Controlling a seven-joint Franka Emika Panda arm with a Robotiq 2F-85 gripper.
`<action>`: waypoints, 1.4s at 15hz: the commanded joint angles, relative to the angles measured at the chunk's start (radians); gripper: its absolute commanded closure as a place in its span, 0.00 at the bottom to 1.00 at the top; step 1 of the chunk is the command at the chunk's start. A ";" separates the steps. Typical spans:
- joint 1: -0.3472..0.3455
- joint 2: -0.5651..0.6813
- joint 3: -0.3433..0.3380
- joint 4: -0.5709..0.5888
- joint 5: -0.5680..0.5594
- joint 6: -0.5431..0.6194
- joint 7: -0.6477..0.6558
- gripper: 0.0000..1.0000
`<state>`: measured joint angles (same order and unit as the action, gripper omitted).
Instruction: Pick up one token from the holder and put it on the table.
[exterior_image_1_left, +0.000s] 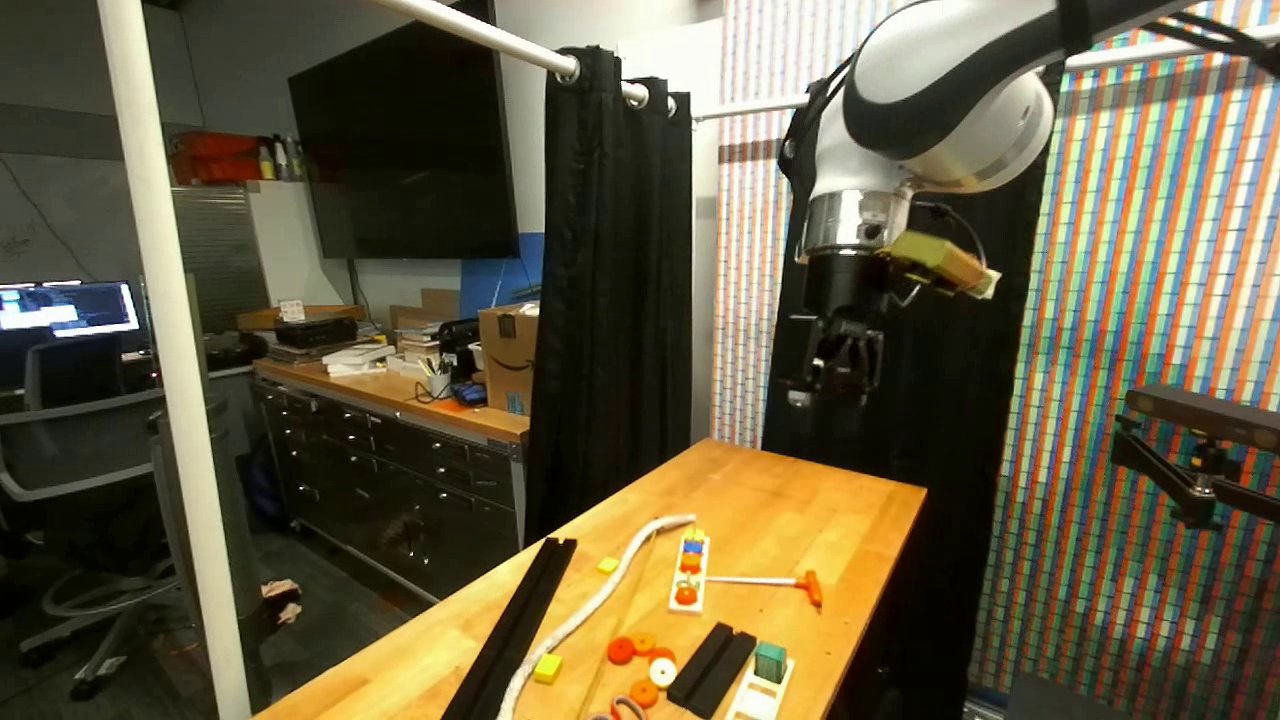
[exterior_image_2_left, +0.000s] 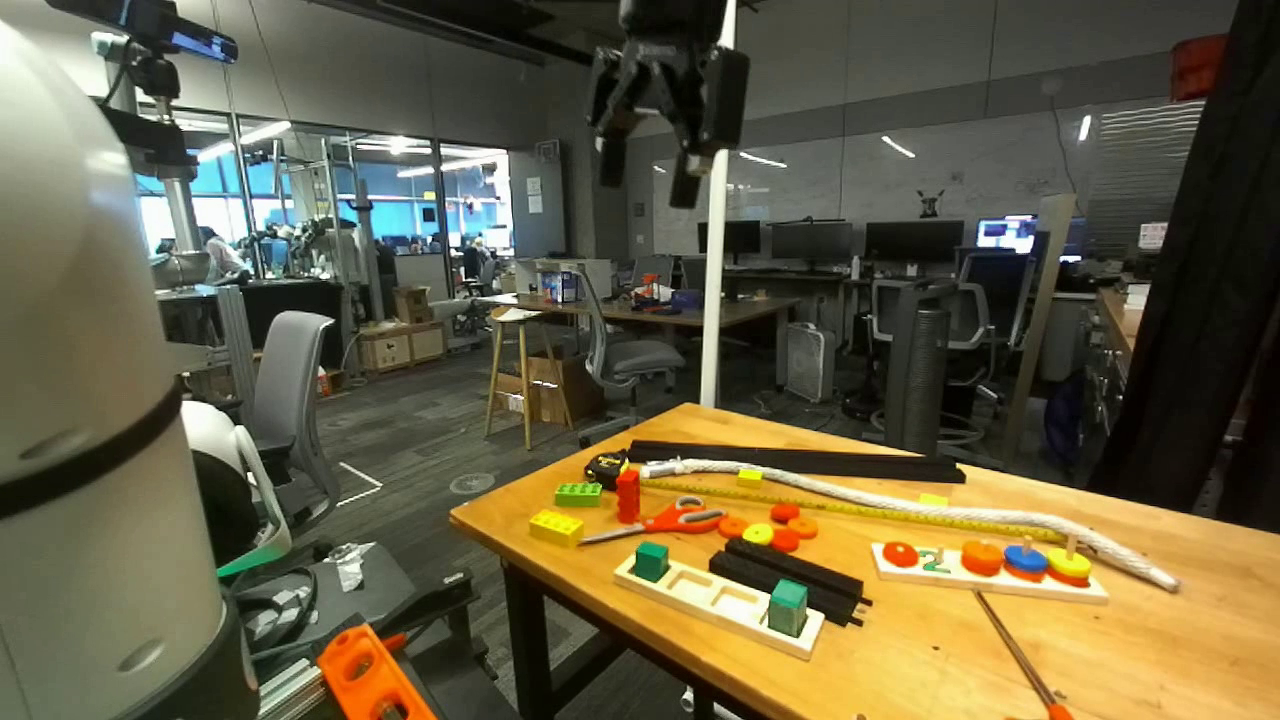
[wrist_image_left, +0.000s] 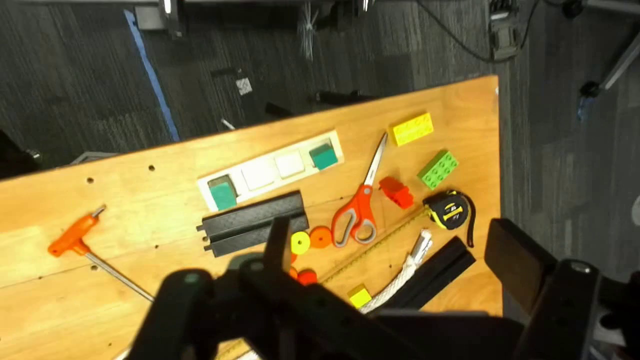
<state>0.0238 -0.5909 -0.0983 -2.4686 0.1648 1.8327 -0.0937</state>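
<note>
The holder (exterior_image_2_left: 952, 572) is a narrow white board with pegs on the table (exterior_image_2_left: 1150, 660). It also shows in an exterior view (exterior_image_1_left: 703, 562). It bears orange tokens (exterior_image_2_left: 982, 558), a red-orange disc (exterior_image_2_left: 900, 554), a green figure 2, and blue and yellow rings. In the wrist view I cannot make out the holder; my gripper covers that part. My gripper (exterior_image_1_left: 838, 375) hangs high above the table, apart from everything. It is open and empty, its two fingers wide apart in the wrist view (wrist_image_left: 397, 250).
Loose discs (wrist_image_left: 320, 237), scissors (wrist_image_left: 357, 215), a white rope (exterior_image_2_left: 870, 505) and a tape measure (wrist_image_left: 449, 210) lie around. A board with green blocks (wrist_image_left: 232, 175), black bars (exterior_image_2_left: 790, 458), bricks (wrist_image_left: 411, 130) and an orange-handled hex key (exterior_image_1_left: 810, 588) lie there too.
</note>
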 joint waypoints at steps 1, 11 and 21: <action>0.000 0.209 0.007 0.089 0.064 0.171 0.009 0.00; -0.055 0.693 0.003 0.398 0.222 0.324 0.116 0.00; -0.099 0.942 -0.008 0.553 0.198 0.550 0.394 0.00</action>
<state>-0.0619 0.2790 -0.1034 -1.9918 0.3713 2.3520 0.2256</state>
